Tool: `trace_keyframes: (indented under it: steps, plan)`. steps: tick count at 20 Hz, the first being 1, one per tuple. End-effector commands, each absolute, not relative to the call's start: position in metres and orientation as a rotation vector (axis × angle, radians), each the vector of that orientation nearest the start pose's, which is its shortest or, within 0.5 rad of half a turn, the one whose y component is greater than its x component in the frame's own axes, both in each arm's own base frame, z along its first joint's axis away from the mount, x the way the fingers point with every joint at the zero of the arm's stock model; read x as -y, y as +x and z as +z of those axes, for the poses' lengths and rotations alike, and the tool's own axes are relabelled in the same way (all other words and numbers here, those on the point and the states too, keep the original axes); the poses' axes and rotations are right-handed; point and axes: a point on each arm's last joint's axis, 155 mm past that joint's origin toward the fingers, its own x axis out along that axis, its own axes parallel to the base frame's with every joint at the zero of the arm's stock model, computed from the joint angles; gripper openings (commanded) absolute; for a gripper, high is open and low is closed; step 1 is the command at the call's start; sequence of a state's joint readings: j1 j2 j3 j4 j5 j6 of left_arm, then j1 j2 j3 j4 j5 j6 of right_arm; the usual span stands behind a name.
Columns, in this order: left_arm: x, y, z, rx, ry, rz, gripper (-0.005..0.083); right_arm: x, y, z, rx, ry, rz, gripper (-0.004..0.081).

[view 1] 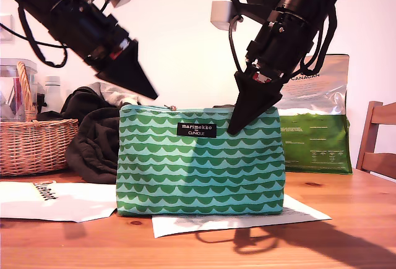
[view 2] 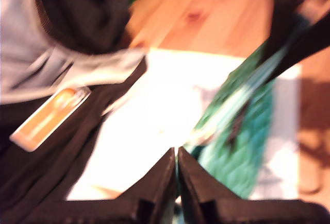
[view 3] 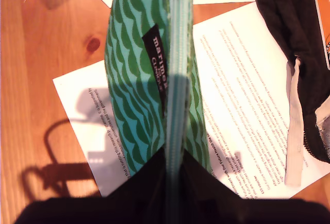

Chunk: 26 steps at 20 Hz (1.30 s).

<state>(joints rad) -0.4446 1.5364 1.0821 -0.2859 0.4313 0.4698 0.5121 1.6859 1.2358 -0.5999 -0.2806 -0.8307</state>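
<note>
A green wave-patterned pouch (view 1: pixel 201 164) with a black label (view 1: pixel 197 129) stands upright on the wooden table (view 1: pixel 346 219). Its zipper pull (view 1: pixel 170 107) sits at the top end toward the exterior view's left. My second gripper (view 1: pixel 238 123) comes down on the pouch's top edge at the other end. In the second wrist view its fingers (view 3: pixel 206 193) clamp either side of the pouch (view 3: pixel 129 95) at the zipper band. My first gripper (view 1: pixel 154 93) hangs shut in the air just above the zipper-pull end, holding nothing. The blurred first wrist view shows its gripper (view 2: pixel 177 157) closed, with the pouch (view 2: pixel 242 131) just beyond it.
A wicker basket (view 1: pixel 34 142) and dark clothing (view 1: pixel 93 139) lie behind, at the exterior view's left. Printed sheets (view 1: pixel 235 219) lie under the pouch, another paper (view 1: pixel 55 198) beside it. A green bag (view 1: pixel 315 127) and a chair (view 1: pixel 377 139) stand at that view's right.
</note>
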Motion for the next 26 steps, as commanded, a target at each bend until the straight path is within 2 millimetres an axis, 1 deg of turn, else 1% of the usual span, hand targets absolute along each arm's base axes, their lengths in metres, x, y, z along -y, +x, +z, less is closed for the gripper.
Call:
trace_keyframes:
  steps: [1,2,3,5,6,7,11,13,15,17,20,22,24,26]
  plan:
    - [0.257,0.353,0.162,-0.547,0.405,-1.005,-0.0021,-0.246,0.338,0.096,-0.733,-0.828,1.122,-0.0013]
    - [0.258,0.353,0.162,-0.553,0.393,-1.001,0.0014,-0.246,0.338,0.096,-0.733,-0.827,1.123,-0.0013]
    - [0.258,0.354,0.163,-0.549,0.39,-0.998,0.0078,-0.246,0.338,0.096,-0.733,-0.828,1.122,-0.0013]
    - [0.255,0.36,0.166,-0.534,0.392,-0.98,0.0252,-0.246,0.338,0.096,-0.733,-0.827,1.122,-0.0013]
    - [0.253,0.363,0.167,-0.534,0.379,-0.965,0.0289,-0.246,0.338,0.096,-0.733,-0.827,1.122,-0.0013]
    - [0.251,0.364,0.168,-0.542,0.347,-0.961,0.029,-0.246,0.338,0.096,-0.734,-0.828,1.123,-0.0013]
    - [0.253,0.355,0.179,-0.641,0.031,-1.02,0.029,-0.247,0.338,0.096,-0.733,-0.826,1.125,-0.0013]
    - [0.251,0.357,0.187,-0.645,-0.053,-1.03,0.029,-0.247,0.338,0.096,-0.733,-0.825,1.127,-0.0013]
    - [0.254,0.355,0.192,-0.663,-0.133,-1.067,0.0289,-0.247,0.337,0.096,-0.733,-0.824,1.129,-0.0013]
    - [0.256,0.354,0.191,-0.726,-0.238,-1.082,0.0289,-0.249,0.337,0.097,-0.729,-0.823,1.133,-0.0013]
    - [0.26,0.361,0.184,-0.782,-0.298,-1.077,0.0289,-0.251,0.335,0.097,-0.727,-0.825,1.139,-0.0013]
    - [0.262,0.367,0.183,-0.819,-0.347,-1.08,0.0287,-0.25,0.334,0.096,-0.732,-0.825,1.141,-0.0013]
    - [0.264,0.37,0.181,-0.897,-0.422,-1.09,0.0287,-0.25,0.333,0.096,-0.735,-0.825,1.142,-0.0013]
    - [0.264,0.375,0.172,-0.981,-0.461,-1.077,0.0287,-0.25,0.334,0.096,-0.735,-0.825,1.142,-0.0013]
